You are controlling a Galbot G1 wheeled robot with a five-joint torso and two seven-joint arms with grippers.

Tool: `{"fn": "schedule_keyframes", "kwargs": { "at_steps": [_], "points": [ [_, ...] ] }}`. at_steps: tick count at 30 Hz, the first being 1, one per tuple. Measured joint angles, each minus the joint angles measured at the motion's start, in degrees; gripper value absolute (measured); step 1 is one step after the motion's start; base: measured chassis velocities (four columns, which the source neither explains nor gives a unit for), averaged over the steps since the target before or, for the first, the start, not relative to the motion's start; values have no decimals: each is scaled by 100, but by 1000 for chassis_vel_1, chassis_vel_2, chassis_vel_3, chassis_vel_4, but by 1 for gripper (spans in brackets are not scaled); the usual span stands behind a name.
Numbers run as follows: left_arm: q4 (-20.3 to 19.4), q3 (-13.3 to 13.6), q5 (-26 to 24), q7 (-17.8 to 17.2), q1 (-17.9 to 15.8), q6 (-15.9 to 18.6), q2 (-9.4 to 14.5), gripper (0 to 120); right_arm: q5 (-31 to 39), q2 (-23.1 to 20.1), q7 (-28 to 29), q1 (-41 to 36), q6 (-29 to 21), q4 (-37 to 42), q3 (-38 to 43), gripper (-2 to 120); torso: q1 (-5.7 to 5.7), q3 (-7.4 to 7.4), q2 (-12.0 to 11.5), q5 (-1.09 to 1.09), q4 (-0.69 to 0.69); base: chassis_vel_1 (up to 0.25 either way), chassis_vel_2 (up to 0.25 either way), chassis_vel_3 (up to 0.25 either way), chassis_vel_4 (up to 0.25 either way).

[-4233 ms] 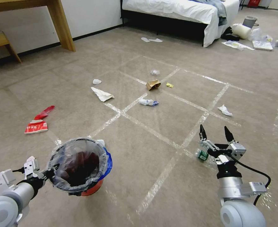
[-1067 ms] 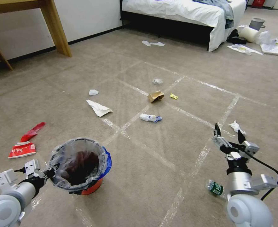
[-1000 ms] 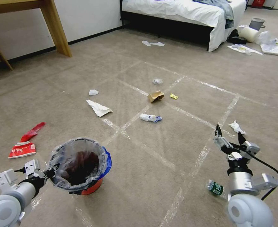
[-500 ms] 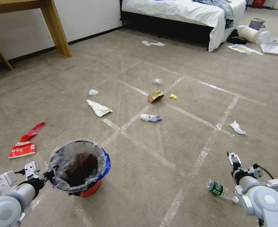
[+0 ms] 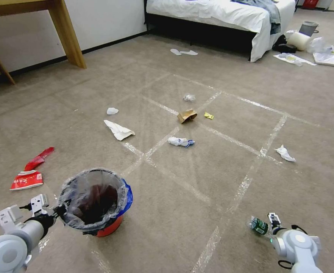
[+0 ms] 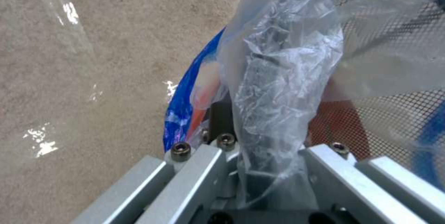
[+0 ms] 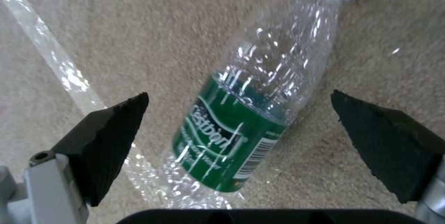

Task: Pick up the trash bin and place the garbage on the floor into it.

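Clamped onto the lined rim of the trash bin [image 5: 95, 201], the left gripper [image 5: 57, 209] holds the red bucket low at the robot's left; in the left wrist view its metal fingers [image 6: 204, 168] pinch the crinkled clear liner [image 6: 283, 78]. Red snack wrappers [image 5: 27, 178] lie on the carpet to the left of the bin, white paper [image 5: 118, 131] and a small white wad [image 5: 112, 111] farther out. Toward the middle lie a tissue scrap [image 5: 180, 142], a brown carton [image 5: 186, 115], a tiny yellow wrapper [image 5: 209, 116] and a clear wad [image 5: 189, 97]. Another white scrap [image 5: 285, 153] lies off to the right. Low at the right, the right gripper [image 7: 241, 137] hangs just above the clear plastic bottle [image 7: 259, 113], jaws spread wide and empty, one black pad [image 7: 111, 137] on each side of the green label. The bottle's long axis runs between the pads, slightly skewed, so closing would squeeze across its width. This arm is by far the nearer to the bottle
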Motion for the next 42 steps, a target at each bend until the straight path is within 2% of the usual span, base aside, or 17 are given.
{"fn": "schedule_keyframes", "kwargs": {
  "at_steps": [3,8,10,12,14,15,20,25,29,31,35,36,39,40,42],
  "points": [
    [6,2,15,0,5,-15,-14,1,-85,27,-101,70,23,-158,-46,100,0,0,0,0,0,0,0,0,0],
    [15,5,32,0,16,-29,-29,1,-191,47,-184,111,60,-257,-99,92,0,0,0,0,0,0,0,0,0],
    [16,6,44,4,27,-54,-44,1,-266,48,-251,131,92,-346,-136,79,0,0,0,0,0,0,0,0,0],
    [16,6,48,5,31,-57,-48,1,-283,47,-264,138,97,-369,-142,76,0,0,0,0,0,0,0,0,0],
    [6,6,59,7,50,-61,-68,1,-350,43,-331,154,110,-442,-175,64,0,0,0,0,0,0,0,0,0],
    [6,6,59,7,50,-61,-68,1,-350,43,-331,154,110,-442,-175,64,0,0,0,0,0,0,0,0,0],
    [-41,6,87,15,93,-65,-105,1,-436,40,-392,151,139,-493,-226,44,0,-1,0,-1,1,0,0,0,0],
    [-66,-2,95,19,109,-69,-114,1,-482,33,-435,97,145,-457,-245,33,-1,0,0,0,1,0,0,0,0],
    [-78,-9,96,22,114,-72,-122,1,-544,31,-473,-5,144,-311,-248,30,-1,0,0,3,0,0,0,0,0],
    [-95,-13,97,24,125,-73,-137,1,-726,30,-705,-185,194,84,-264,26,-1,0,0,2,-1,0,0,0,0],
    [-114,-14,97,29,132,-73,-143,1,-889,13,-921,-304,294,375,-311,22,-1,0,0,0,-1,0,0,0,0],
    [-133,-15,96,31,142,-73,-149,1,-1008,-12,-1084,-388,370,590,-364,17,0,0,0,2,-2,0,0,0,0],
    [-152,-15,97,32,147,-73,-153,1,-1120,-41,-1231,-458,444,783,-419,16,-1,0,0,4,-1,0,0,0,0],
    [-220,-14,95,34,160,-73,-160,1,-1440,-152,-1580,-619,610,1362,-619,16,-1,0,0,-2,-1,0,0,0,0],
    [-293,10,70,37,143,-73,-158,1,-1807,-401,-2028,-747,735,2178,-1066,16,-1,0,0,2,-1,0,0,0,0]
  ]
}}
